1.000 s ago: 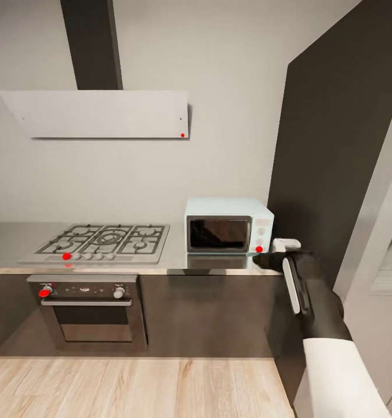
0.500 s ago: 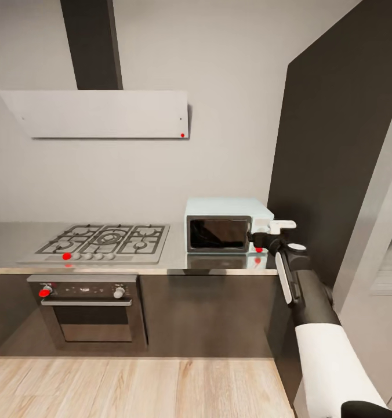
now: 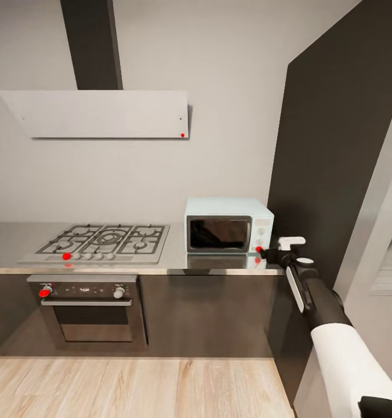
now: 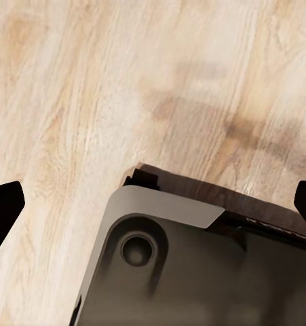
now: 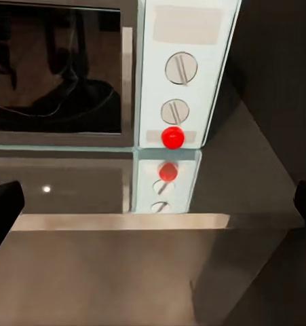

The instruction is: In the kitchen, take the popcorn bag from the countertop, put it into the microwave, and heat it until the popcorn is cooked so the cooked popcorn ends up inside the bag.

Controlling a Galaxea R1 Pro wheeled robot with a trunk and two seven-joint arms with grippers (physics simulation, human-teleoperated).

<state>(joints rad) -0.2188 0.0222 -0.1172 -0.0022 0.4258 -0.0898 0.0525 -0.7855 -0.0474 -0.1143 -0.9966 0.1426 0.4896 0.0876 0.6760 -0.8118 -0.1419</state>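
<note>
Right hand (image 3: 264, 252), fingers spread and empty, sits centre-right, just off the microwave (image 3: 228, 225) at its red button (image 5: 172, 136); door shut on the counter (image 3: 178, 262). Advance straight, press squarely, avoiding both knobs.

The right arm (image 3: 329, 325) has a white upper sleeve, a black forearm with a white side strip, and a white block near the wrist. The base (image 4: 193, 272) is grey, with what may be a round screw recess.

wall (image 3: 231, 87): pale grey; hood (image 3: 97, 113): white; hob (image 3: 103, 241): gas; oven (image 3: 89, 310): built-in; floor (image 3: 132, 386): light wood
</note>
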